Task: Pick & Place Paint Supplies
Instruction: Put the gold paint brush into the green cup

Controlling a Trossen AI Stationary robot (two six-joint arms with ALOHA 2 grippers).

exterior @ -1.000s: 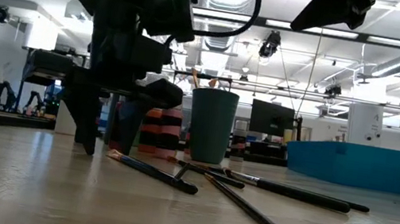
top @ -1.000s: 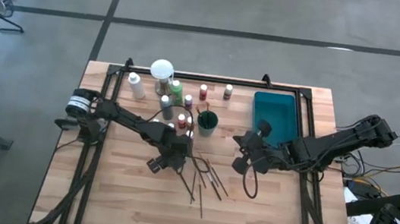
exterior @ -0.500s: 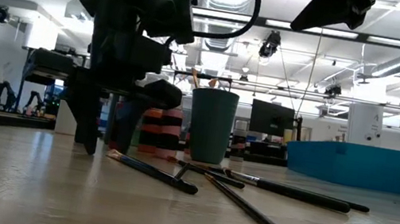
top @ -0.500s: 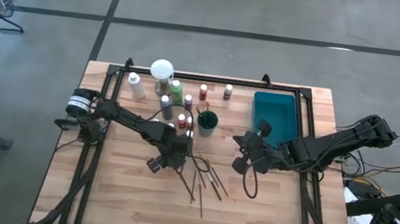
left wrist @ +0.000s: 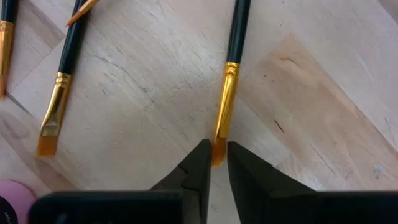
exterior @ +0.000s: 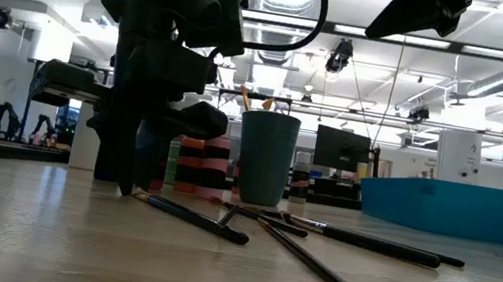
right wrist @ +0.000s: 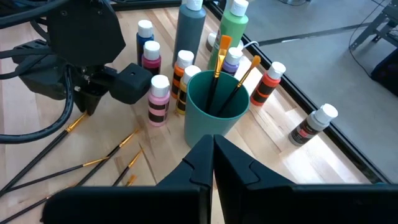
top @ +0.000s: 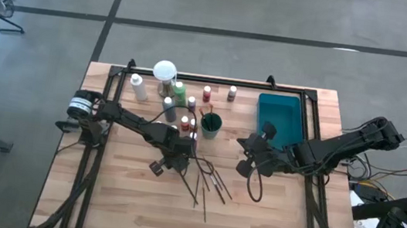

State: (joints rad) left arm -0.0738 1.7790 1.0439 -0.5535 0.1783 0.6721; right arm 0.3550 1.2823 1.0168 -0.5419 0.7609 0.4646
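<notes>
Several thin dark brushes (top: 208,182) lie loose on the wooden table (top: 122,205). My left gripper (left wrist: 217,163) stands steeply over the bristle end of one brush (left wrist: 229,74) and is closing on it; the low view shows this gripper (exterior: 128,182) down at the table. A teal cup (right wrist: 214,106) holds more brushes. Small white-capped paint bottles (right wrist: 159,99) stand around it. My right gripper (right wrist: 212,149) hangs shut and empty above the table, to the right of the cup. My left gripper is closing on the brush's orange bristle tip (left wrist: 217,148), just past the gold ferrule, between its two fingertips (left wrist: 200,163). The fingers come from above, pointing steeply down, one on each side of the tip. The brush lies flat on the table, its dark handle stretching away from the gripper.
A rectangular teal tray (top: 278,117) sits at the back right. A round white-topped object (top: 164,71) stands at the back, left of the bottles. Two more gold-ferruled brushes (left wrist: 56,106) lie close beside the one at my left gripper. Bare wood shows along the near edge.
My left gripper has nearly shut: its fingers, apart on either side of the brush's end before, are drawing together on the bristle tip. The arm has stayed in place, and the brush still lies on the table.
</notes>
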